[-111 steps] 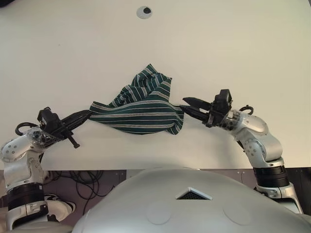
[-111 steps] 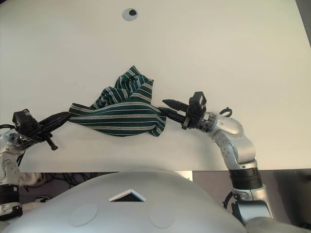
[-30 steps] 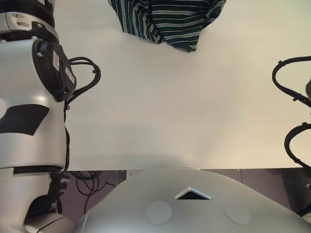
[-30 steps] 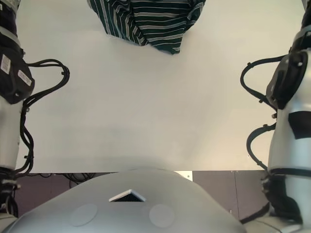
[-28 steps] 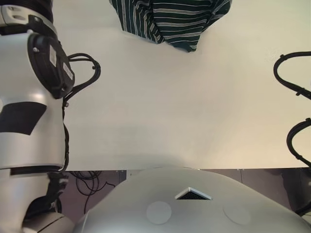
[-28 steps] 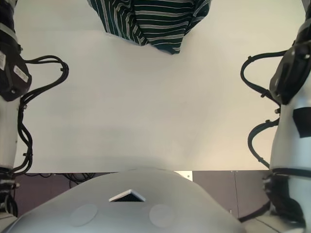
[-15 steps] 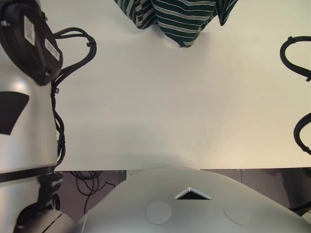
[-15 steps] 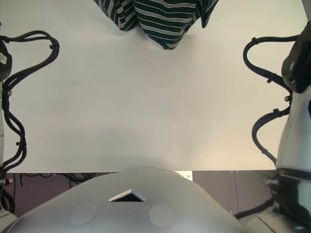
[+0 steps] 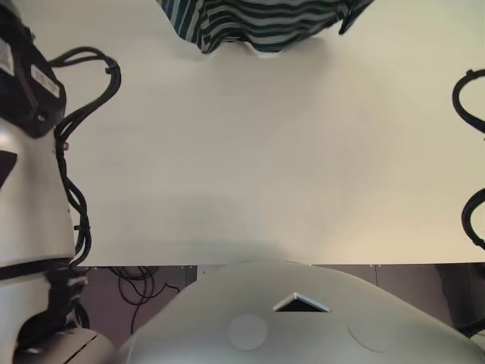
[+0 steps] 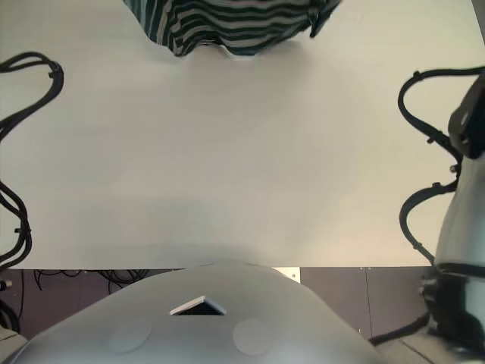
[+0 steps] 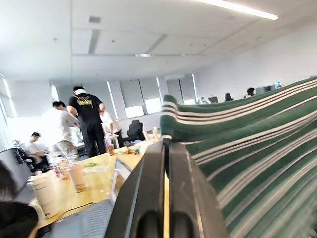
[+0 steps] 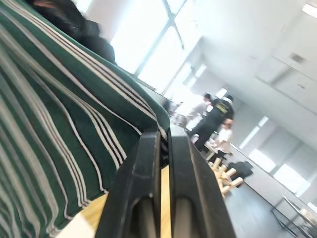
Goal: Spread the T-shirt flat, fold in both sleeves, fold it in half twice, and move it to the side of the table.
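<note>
Cream-white and smooth, the table (image 9: 250,152) runs across both eye views, its near edge a straight line low down. At the far top of those views hangs the T-shirt (image 9: 258,19), dark green with thin white stripes. Only its lower part shows there, in loose, wavy folds with one small corner dipping down on the robot's right. A soft shadow lies on the table just under the cloth; whether the hem touches the surface cannot be told. In the left wrist view the left gripper (image 11: 166,143) has its two black fingers (image 11: 148,188) pressed together, with only a thin slit between them. The tips pinch a ribbed, striped edge of the shirt, and the rest of the fabric stretches away taut to one side. In the right wrist view the right gripper (image 12: 161,133) is likewise clamped narrow on a striped hem, with the cloth falling away from its tips in a broad green sheet. Behind both grippers lies an office room with a white ceiling (image 11: 148,29), strip lights and bright windows (image 12: 153,44).
</note>
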`<action>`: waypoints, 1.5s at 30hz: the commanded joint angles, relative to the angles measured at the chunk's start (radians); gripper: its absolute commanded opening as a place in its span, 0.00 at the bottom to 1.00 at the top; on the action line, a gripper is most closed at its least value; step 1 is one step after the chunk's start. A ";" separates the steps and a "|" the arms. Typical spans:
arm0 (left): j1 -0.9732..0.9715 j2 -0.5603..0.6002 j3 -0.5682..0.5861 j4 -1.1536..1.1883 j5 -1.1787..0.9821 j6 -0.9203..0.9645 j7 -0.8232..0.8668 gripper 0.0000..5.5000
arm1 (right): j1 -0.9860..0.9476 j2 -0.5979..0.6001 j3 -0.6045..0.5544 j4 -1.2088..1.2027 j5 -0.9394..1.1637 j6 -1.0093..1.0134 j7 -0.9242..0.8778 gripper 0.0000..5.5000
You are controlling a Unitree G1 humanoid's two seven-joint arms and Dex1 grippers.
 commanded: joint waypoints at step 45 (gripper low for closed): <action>1.388 0.152 -0.124 -1.397 -0.469 0.406 -0.233 0.13 | 1.363 -0.155 -0.070 -1.321 0.572 0.576 0.184 0.15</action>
